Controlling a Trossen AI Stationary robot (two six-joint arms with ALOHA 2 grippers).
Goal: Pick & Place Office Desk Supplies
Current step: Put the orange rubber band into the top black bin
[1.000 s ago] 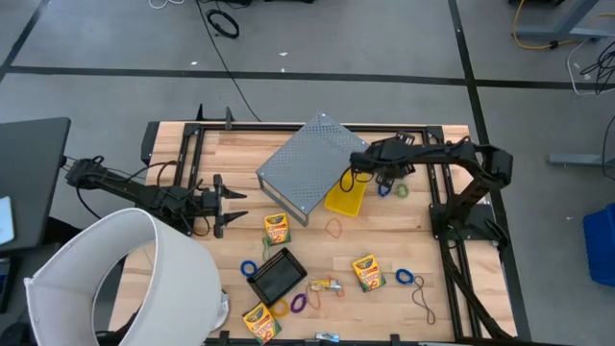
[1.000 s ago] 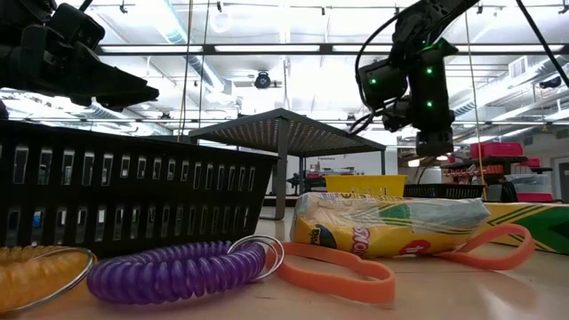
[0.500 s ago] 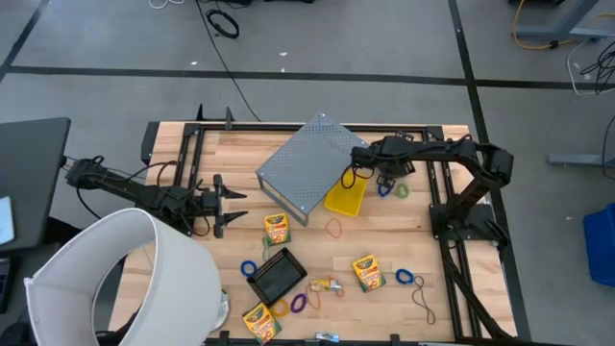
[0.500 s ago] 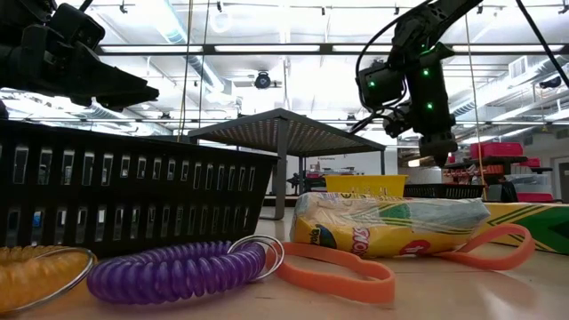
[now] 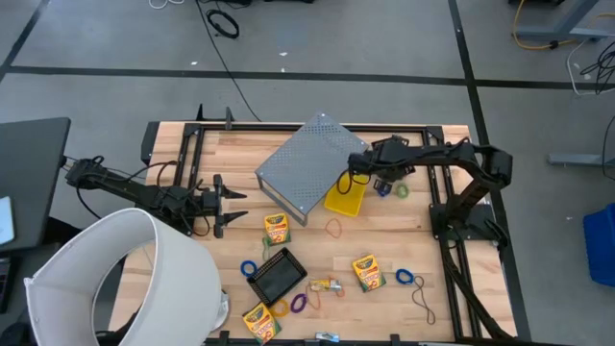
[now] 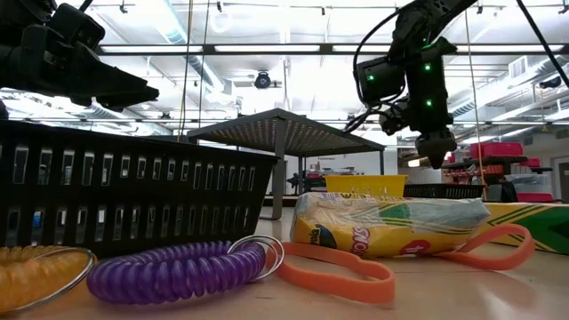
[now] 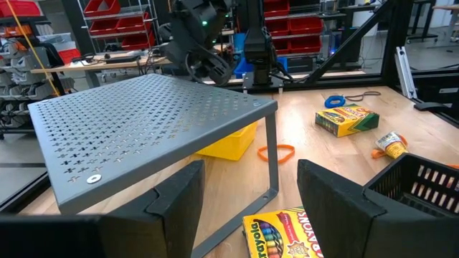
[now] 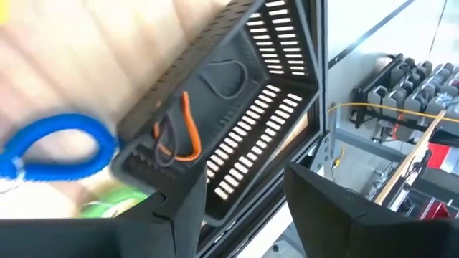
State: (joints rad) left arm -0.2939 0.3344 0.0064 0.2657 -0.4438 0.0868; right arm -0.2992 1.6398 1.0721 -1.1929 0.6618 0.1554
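Right gripper (image 5: 384, 182) shifted left, jaws parted, empty, over rear black basket; left gripper (image 5: 231, 208) open, clear tabletop beside

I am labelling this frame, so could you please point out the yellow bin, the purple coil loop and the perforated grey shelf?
yellow bin (image 5: 344, 197): high view, on its visible yellow floor.
purple coil loop (image 6: 169, 271): low view, middle of the coil.
perforated grey shelf (image 7: 150, 118): left wrist view, centre of its top plate.
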